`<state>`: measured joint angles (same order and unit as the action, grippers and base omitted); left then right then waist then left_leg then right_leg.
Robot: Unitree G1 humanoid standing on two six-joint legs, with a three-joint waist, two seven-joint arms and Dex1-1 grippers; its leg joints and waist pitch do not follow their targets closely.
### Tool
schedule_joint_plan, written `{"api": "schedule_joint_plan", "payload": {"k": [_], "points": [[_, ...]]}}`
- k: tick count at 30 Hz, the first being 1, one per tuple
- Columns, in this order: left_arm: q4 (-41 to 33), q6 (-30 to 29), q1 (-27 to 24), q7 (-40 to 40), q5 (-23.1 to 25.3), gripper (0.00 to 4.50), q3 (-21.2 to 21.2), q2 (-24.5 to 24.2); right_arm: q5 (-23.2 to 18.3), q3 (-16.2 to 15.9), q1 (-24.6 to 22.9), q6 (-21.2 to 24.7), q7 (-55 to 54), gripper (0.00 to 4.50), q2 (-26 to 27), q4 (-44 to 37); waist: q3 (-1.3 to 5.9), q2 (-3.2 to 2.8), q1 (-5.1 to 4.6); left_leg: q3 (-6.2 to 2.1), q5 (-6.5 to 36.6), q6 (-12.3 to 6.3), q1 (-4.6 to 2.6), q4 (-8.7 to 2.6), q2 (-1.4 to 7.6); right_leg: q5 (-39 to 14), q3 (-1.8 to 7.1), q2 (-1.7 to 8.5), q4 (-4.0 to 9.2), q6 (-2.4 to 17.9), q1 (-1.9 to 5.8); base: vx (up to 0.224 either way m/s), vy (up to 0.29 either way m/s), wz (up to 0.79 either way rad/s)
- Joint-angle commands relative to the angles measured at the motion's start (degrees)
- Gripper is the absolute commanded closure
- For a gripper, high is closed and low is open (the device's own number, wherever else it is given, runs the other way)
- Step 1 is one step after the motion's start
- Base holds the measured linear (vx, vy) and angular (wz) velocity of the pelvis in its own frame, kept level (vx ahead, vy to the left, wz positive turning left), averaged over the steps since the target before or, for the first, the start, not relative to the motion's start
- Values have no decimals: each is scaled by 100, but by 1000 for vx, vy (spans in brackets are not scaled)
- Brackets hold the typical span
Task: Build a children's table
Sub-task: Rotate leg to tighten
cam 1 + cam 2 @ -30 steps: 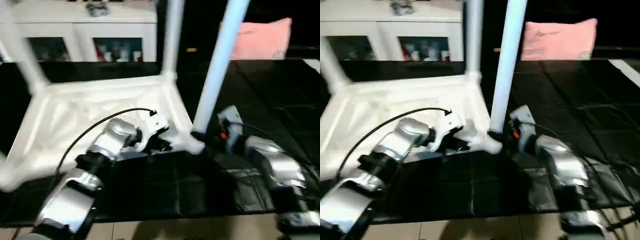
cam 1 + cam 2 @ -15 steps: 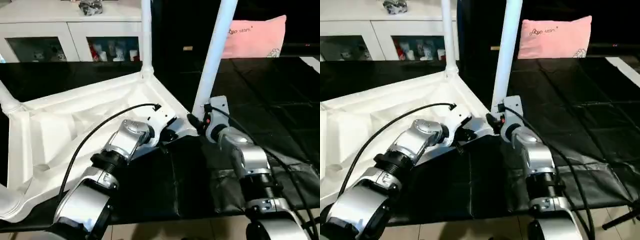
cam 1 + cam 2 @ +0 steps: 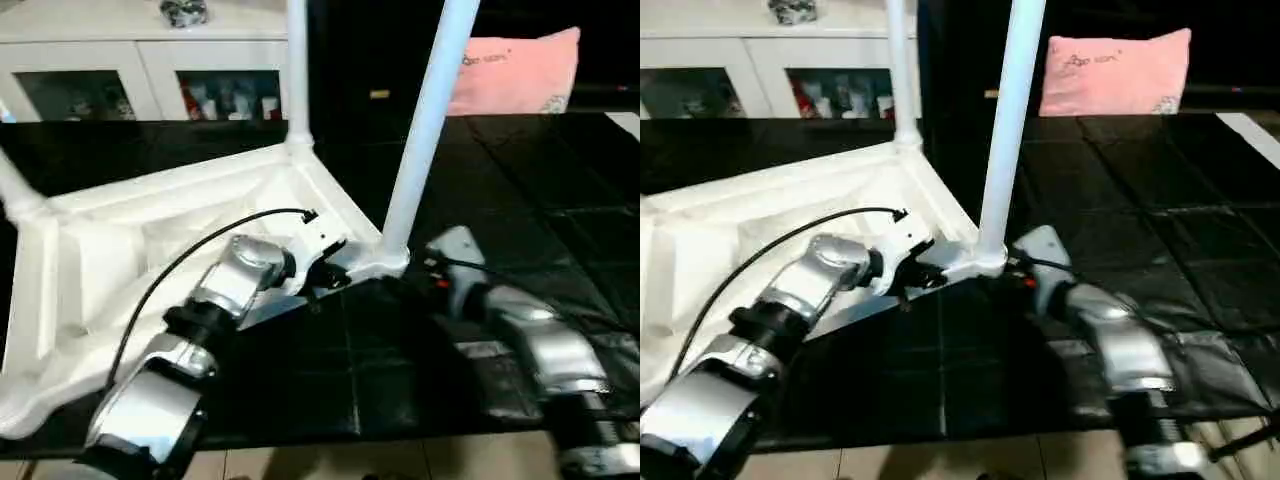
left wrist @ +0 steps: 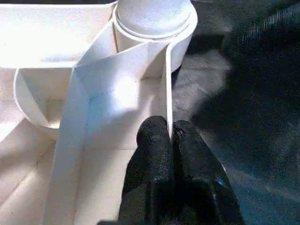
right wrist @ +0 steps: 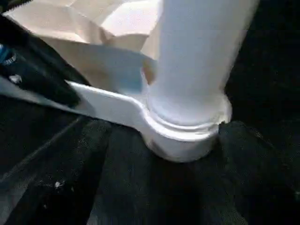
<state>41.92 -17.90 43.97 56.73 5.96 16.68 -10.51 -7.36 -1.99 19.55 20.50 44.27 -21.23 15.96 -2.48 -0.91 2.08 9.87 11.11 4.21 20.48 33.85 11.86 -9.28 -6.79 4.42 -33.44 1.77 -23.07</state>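
The white tabletop (image 3: 120,250) lies upside down on the black mat, ribbed underside up. Four white legs stand in its corner sockets: one at the far corner (image 3: 296,70), one at the near right corner (image 3: 425,130) and two at the left (image 3: 15,190). My left gripper (image 3: 335,277) is shut on the tabletop's thin rim wall (image 4: 168,93), just beside the near right socket (image 4: 152,28). My right gripper (image 3: 428,266) sits low on the mat, right of that socket (image 5: 187,136) and close to the leg's base.
A white cabinet with glass doors (image 3: 150,60) stands behind the tabletop. A pink pillow (image 3: 515,70) lies at the back right. The black mat (image 3: 380,370) runs forward to a strip of tiled floor (image 3: 330,465).
My right arm has moved lower at the leg's base, its gripper opening. The left gripper keeps its hold on the rim. The head view has shifted.
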Motion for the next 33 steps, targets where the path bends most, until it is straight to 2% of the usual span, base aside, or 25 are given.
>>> {"api": "schedule_joint_plan", "payload": {"k": [1, 3, 4, 5, 7, 11, 12, 16, 18, 20, 22, 25, 28, 33], "points": [[-195, 295, 26, 370, -45, 450, 135, -79, -163, 97, -69, -107, 343, 19, -169, -99, 368, 68, 22, -12, 773, -628, 13, -321, 112, -1523, 315, 386, 445, 965, 385, 0, 0, 0], [-157, 483, 21, 568, -24, 450, 203, -159, -218, 133, -93, -220, 628, 3, -339, -100, 374, 71, 41, -11, 812, -649, 1, -316, 116, -1512, 315, 389, 443, 985, 382, 0, 0, 0], [-113, 775, 13, 1072, -32, 450, 330, -324, -402, 130, -132, -380, 1273, 3, -655, -122, 370, 46, 54, -15, 813, -647, 0, -319, 119, -1497, 317, 391, 437, 995, 379, 0, 0, 0], [-109, 830, 12, 1140, -34, 450, 348, -346, -426, 124, -135, -404, 1355, 3, -690, -122, 376, 69, 75, -12, 854, -687, 6, -314, 123, -1486, 319, 396, 440, 983, 396, 0, 0, 0], [-128, 1013, -5, 1492, -72, 450, 433, -457, -517, 50, -136, -538, 1729, 3, -849, -102, 379, 52, 102, -18, 796, -702, 4, -317, 130, -1398, 315, 397, 422, 1017, 391, 0, 0, 0], [-231, 1109, -42, 1975, -143, 450, 551, -599, -572, -110, -109, -717, 2197, 3, -997, -70, 376, 58, 164, -8, 800, -668, -2, -321, 144, -1532, 304, 400, 424, 1000, 382, 0, 0, 0], [-330, 1302, -70, 2363, -173, 450, 676, -705, -644, -238, -58, -784, 2608, 3, -1056, -40, 383, 48, 185, -11, 782, -670, -8, -321, 157, -1453, 304, 400, 404, 1037, 378, 0, 0, 0], [-382, 1511, -79, 2785, -154, 450, 849, -808, -688, -418, 87, -923, 3067, 3, -1072, 145, 389, 44, 249, -1, 738, -689, -15, -317, 177, -1251, 315, 401, 375, 1139, 363, 0, 0, 0], [-381, 1643, -74, 2932, -128, 450, 919, -831, -693, -496, 209, -963, 3232, 29, -1040, 298, 391, 55, 303, -1, 735, -639, -29, -322, 181, -1293, 319, 410, 367, 1139, 359, 0, 0, 0], [-424, 1730, -91, 3104, -122, 450, 987, -846, -668, -565, 339, -1013, 3388, 37, -982, 464, 384, 57, 318, -4, 756, -594, -25, -326, 183, -1360, 319, 417, 368, 1126, 363, 0, 0, 0], [-457, 1771, -103, 3195, -135, 450, 1013, -852, -658, -605, 408, -1052, 3477, 40, -950, 556, 389, 59, 328, -3, 782, -577, -23, -322, 184, -1386, 319, 426, 360, 1132, 365, 0, 0, 0], [-499, 1763, -110, 3246, -159, 450, 1029, -853, -677, -657, 462, -1050, 3598, 78, -928, 624, 394, 73, 337, -2, 713, -576, -18, -320, 176, -1365, 320, 417, 356, 1094, 372, 0, 0, 0], [-545, 1759, -110, 3296, -202, 450, 1050, -858, -727, -759, 553, -1032, 3844, 95, -893, 731, 398, 97, 334, -3, 666, -602, -12, -315, 178, -1320, 315, 413, 339, 1098, 371, 0, 0, 0], [-526, 1804, -113, 3352, -216, 450, 1060, -881, -760, -822, 657, -1046, 4031, 144, -854, 899, 398, 95, 344, 0, 625, -604, -12, -311, 174, -1401, 316, 411, 349, 1048, 367, 0, 0, 0]]}}
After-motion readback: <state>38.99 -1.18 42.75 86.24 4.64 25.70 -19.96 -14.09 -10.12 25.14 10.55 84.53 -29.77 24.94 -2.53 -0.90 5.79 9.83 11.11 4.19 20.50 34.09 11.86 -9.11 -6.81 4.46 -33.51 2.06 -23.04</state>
